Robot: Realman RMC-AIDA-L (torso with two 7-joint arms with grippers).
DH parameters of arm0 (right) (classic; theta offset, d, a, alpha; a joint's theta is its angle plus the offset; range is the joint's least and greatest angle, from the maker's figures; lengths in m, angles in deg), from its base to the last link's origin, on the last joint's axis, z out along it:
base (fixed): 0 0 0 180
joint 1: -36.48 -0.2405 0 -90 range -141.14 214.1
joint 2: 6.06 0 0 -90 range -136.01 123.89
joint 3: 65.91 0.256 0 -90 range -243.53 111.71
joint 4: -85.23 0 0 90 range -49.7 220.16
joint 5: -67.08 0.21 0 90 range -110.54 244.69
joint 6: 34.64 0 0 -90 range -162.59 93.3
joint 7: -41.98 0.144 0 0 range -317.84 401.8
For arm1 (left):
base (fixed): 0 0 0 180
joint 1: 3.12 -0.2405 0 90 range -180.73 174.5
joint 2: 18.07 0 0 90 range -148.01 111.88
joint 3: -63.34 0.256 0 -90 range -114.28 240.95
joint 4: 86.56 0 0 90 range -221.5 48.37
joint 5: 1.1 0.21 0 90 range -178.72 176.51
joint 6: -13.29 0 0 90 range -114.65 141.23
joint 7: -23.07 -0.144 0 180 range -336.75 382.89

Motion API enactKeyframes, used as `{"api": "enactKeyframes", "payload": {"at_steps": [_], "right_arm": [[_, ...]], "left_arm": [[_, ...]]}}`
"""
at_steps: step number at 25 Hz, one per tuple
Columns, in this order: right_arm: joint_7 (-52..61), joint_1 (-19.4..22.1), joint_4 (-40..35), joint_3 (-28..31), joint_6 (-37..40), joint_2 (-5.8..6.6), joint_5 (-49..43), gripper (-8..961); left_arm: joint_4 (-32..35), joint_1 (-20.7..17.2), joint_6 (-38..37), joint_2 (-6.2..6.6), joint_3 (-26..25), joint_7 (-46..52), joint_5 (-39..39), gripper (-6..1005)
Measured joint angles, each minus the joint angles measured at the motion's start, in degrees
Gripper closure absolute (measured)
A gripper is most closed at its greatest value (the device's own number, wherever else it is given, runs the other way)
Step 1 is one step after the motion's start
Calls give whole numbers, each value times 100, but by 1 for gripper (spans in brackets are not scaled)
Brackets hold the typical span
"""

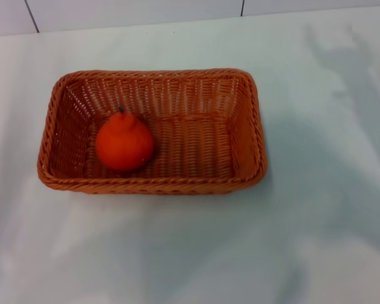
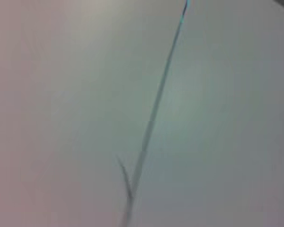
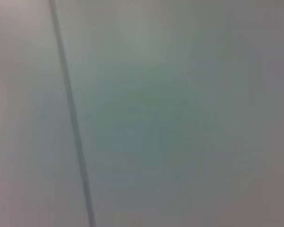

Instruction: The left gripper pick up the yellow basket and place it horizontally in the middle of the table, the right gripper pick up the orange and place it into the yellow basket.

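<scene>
— Where's the yellow basket [image 1: 153,184] sitting?

— Flat on the table [image 1: 316,240], around the middle of it in the head view. Its long axis runs left to right across the robot's front, the two long braided rims facing near and far, the short ends pointing to either side. It stands upright on its base, mouth open to the ceiling.

— And the orange [image 1: 124,142]?

— Inside the basket, resting on the woven floor in the left half, close to the near-left corner. It stands with its bumped neck up and slightly away from the robot, the short dark stem on top.

— What are the grippers doing?

— Neither the left gripper nor the right gripper shows in any view, so I cannot tell whether their fingers are open or closed. The left wrist view gives only a pale surface crossed by a thin dark seam [image 2: 154,109], and the right wrist view much the same, a pale surface with one dark line [image 3: 71,118].
</scene>
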State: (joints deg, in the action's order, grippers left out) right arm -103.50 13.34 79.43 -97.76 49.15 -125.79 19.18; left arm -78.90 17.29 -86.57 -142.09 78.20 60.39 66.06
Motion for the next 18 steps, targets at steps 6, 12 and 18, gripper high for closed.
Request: {"api": "enactKeyframes", "payload": {"at_steps": [6,12,18], "right_arm": [[-10,62,60,433,-13,2,28,7],[-16,79,68,564,-73,3,33,7],[-19,21,99,581,-220,-7,35,7]], "left_arm": [[-518,-25,-265,-8,-279,-1272,-111,354],[-540,-55,-279,-10,-282,-1280,-116,354],[-618,-64,-285,-18,-283,-1295,-117,353]]}}
